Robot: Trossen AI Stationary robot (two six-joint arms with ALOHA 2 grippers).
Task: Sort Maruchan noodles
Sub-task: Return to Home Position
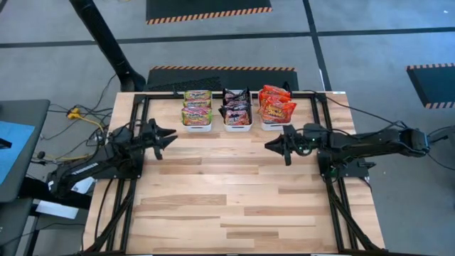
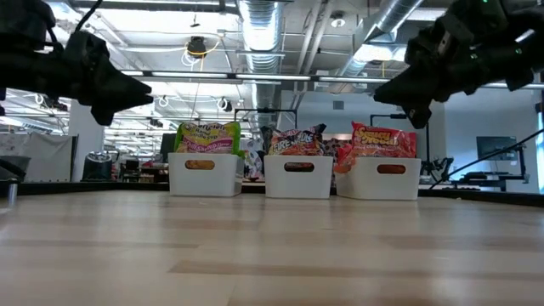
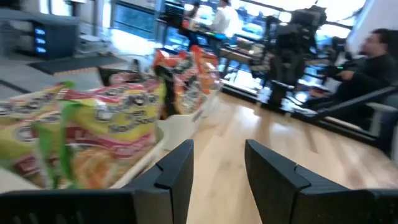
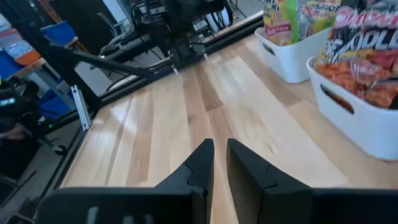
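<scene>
The Maruchan noodles stand packed in three white bins along the table's far edge. Green-yellow packets (image 1: 196, 108) fill the left bin (image 2: 203, 174), dark ones (image 1: 237, 107) the middle bin (image 2: 298, 177), and red-orange ones (image 1: 276, 104) the right bin (image 2: 379, 178). My left gripper (image 1: 173, 135) hovers above the table near the left bin, open, with nothing between its fingers (image 3: 180, 165). My right gripper (image 1: 269, 146) hovers near the right bin. Its fingers (image 4: 202, 158) stand a narrow gap apart with nothing between them. Both point toward the table's middle.
The wooden tabletop (image 1: 234, 199) stretches from the bins to the near edge. Black frame rails (image 1: 139, 121) run along its left, right and far sides. A dark flat object (image 1: 192, 84) lies behind the bins. People (image 3: 373, 56) are in the room beyond the table.
</scene>
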